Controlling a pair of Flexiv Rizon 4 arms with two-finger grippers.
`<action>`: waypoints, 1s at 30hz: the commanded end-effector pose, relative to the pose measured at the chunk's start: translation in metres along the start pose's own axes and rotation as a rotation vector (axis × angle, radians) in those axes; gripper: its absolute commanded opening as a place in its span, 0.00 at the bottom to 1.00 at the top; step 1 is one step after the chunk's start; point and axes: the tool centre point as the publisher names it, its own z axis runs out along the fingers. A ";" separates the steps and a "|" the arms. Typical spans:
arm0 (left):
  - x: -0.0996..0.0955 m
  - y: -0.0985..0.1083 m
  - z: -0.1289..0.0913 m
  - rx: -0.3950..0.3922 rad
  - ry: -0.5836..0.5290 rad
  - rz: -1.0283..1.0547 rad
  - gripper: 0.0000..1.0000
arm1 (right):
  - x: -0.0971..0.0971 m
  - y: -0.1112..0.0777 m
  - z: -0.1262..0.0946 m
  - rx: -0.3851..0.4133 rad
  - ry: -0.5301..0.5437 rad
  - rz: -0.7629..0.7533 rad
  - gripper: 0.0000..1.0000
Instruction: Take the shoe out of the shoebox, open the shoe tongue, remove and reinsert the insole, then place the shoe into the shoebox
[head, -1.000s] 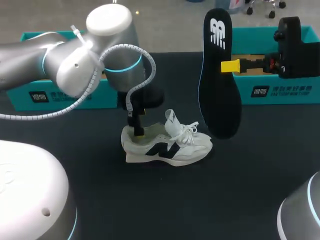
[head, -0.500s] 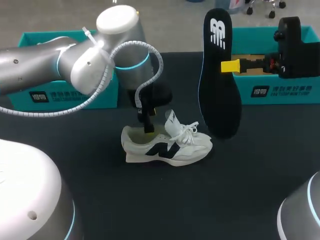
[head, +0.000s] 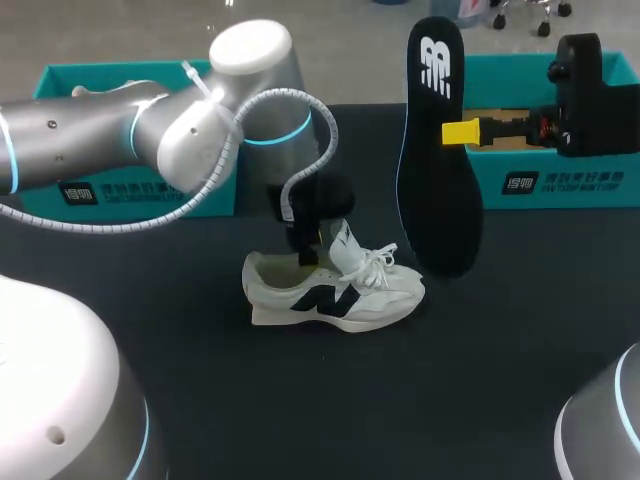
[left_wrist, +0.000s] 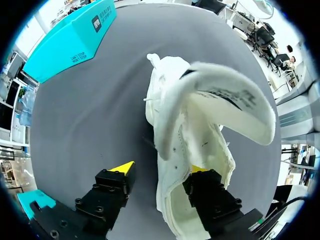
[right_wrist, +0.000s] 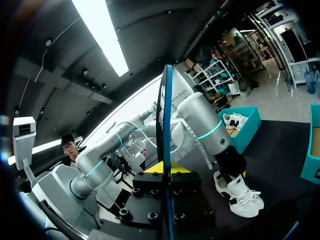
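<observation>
On the black table the left gripper stands spread astride the shoe collar — right gripper pinches the insole.

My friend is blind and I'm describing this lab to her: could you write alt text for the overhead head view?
A white shoe sits on a dark table, with the left gripper at its opening. Beside it, the right gripper holds a black insole upright in the air. Teal shoeboxes sit along the table's far edge.
</observation>
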 end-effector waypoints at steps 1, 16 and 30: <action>-0.003 -0.001 0.004 0.006 0.004 0.003 0.00 | -0.002 0.001 0.002 0.002 0.000 0.000 0.00; -0.001 0.000 0.002 0.013 -0.001 0.005 0.00 | -0.002 0.001 0.002 0.002 0.000 0.000 0.00; -0.001 0.000 0.002 0.013 -0.001 0.005 0.00 | -0.002 0.001 0.002 0.002 0.000 0.000 0.00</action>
